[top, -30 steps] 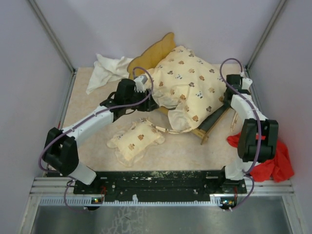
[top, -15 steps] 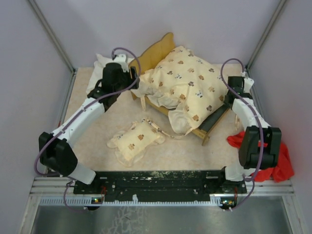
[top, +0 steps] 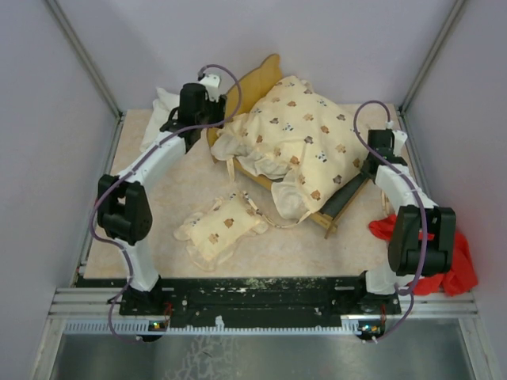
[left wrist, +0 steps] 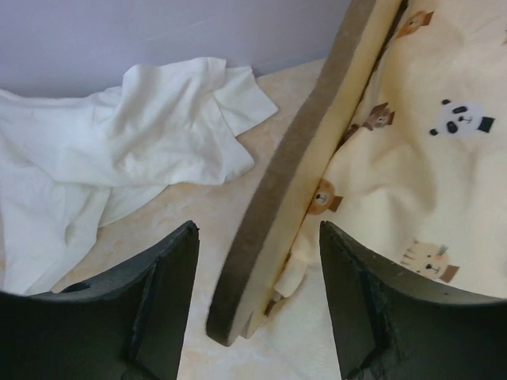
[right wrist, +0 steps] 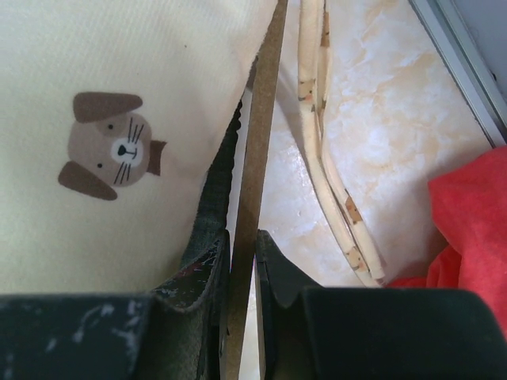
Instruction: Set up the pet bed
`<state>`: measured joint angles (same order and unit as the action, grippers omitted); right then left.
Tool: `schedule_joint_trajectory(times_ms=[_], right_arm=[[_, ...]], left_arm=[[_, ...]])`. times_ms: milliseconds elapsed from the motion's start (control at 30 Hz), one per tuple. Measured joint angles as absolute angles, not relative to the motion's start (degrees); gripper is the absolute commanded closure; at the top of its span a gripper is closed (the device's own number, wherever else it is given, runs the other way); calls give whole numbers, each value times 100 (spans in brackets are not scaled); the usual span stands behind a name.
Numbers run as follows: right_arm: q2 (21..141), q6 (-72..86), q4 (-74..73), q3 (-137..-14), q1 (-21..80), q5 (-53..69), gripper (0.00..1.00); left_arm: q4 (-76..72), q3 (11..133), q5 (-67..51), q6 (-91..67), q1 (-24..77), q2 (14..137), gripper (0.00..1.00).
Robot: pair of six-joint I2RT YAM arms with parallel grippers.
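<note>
Wooden bed frame (top: 257, 83) holds the cushion (top: 297, 134); right claw (right wrist: 243, 241) pinches its edge, left claw (left wrist: 257, 231) gapes wide.

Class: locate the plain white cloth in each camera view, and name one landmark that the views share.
Top external: white cloth at far left, left of the headboard.
Left wrist: upper left, beside the headboard's edge.
Right wrist: not in it.
Shared landmark: the animal-print cushion.
</note>
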<state>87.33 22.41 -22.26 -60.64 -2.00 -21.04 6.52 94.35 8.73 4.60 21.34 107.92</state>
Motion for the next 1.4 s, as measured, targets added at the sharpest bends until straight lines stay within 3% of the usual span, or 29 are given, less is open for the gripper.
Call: schedule_joint_trajectory(times_ms=[133, 267, 400, 733, 800, 867, 933, 1033, 1167, 1400], right_arm=[[8678, 2130, -2060, -5957, -200, -2093, 93], [8670, 1949, -1968, -5922, -213, -2088, 93], [8670, 1686, -1863, -5918, -242, -1951, 93], [9048, 1155, -1579, -6226, -113, -1332, 94], [9397, 1046, -1544, -6584, -126, -1315, 80], [9802, 1000, -1581, -7052, -143, -1315, 60], [10191, 1011, -1715, -7651, -156, -1323, 51], [10361, 1037, -2174, -8409, -156, -1396, 44], [10036, 1194, -2724, -8785, -150, -1487, 41], [8785, 1544, -3190, -8499, 252, -1385, 41]], left_arm=[[727, 9424, 642, 519, 1929, 10798, 77], [698, 9061, -309, 731, 1861, 10488, 100], [827, 8440, -733, 777, 1885, 9896, 100], [1264, 6694, -349, 121, 1815, 7959, 100], [1411, 6632, -307, -54, 1822, 7841, 99], [1487, 6630, -259, -217, 1826, 7830, 89], [1522, 6646, -161, -381, 1841, 7830, 85], [1678, 6746, -89, -561, 1861, 7865, 73], [1909, 6976, -248, -1090, 1859, 7979, 66], [1769, 6792, -1004, -1809, 1822, 7863, 69]])
